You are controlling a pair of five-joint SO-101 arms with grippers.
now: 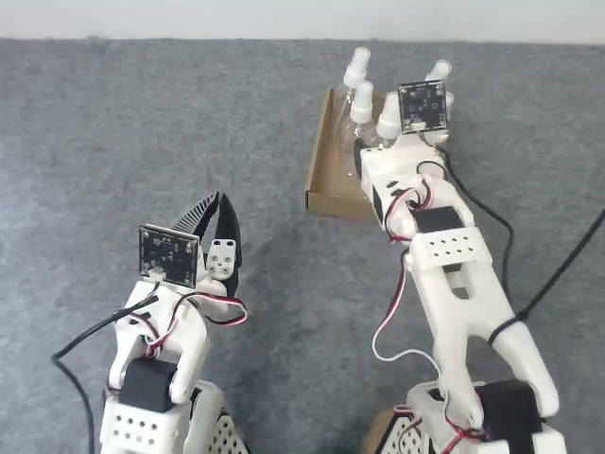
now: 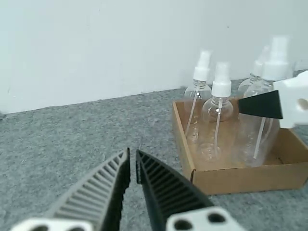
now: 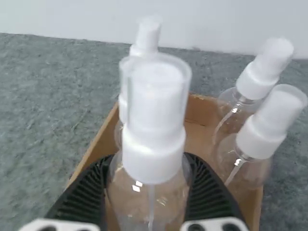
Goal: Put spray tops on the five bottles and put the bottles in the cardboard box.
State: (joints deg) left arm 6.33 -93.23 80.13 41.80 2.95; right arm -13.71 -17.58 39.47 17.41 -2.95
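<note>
High cam: fixed, off my arms, above & behind my bases, looking down on the table [image 1: 113, 123]. Bases at 6 o'clock, wall [image 1: 189, 19] at 12. Widest & farthest view.

L wrist cam: rides my left pincer [image 2: 133, 158], low over the table, faces fwd along the fingers twd the wall. Cardboard box [image 2: 231, 180] is mid-range; in the high view it lies abt 2 o'clock from that pincer.

R wrist cam: on my right pincer [image 3: 149, 166], v. close, bottle [image 3: 151, 144] right at the lens, box behind.

All 3 share the box & the bottles [image 2: 216, 110] in it. L wrist cam also catches a finger [image 2: 260, 104] of my right pincer.
</note>
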